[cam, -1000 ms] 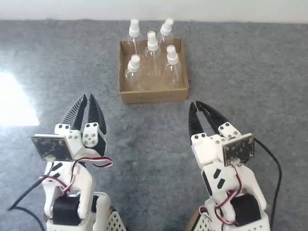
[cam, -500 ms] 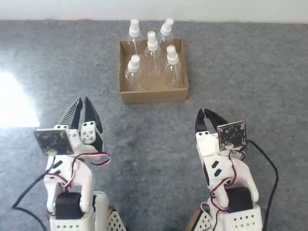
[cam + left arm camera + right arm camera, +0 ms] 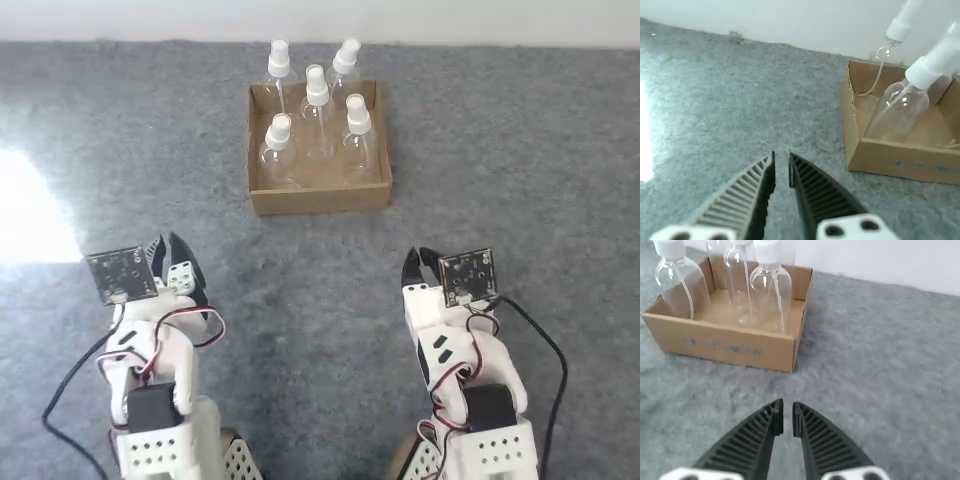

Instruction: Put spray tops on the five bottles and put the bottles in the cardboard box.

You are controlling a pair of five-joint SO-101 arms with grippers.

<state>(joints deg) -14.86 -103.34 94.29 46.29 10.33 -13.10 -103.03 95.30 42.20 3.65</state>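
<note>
On my screens the grey felt table cover carries the cardboard box at its far middle. The left arm and the right arm sit side by side at the near edge, well apart from the box. All five bottles stand upright inside the box, three toward its back wall and two nearer the front, each wearing a white spray top. I see the left gripper and the right gripper each pointing toward the box above the felt, jaws drawn in to a thin slit with nothing between them.
</note>
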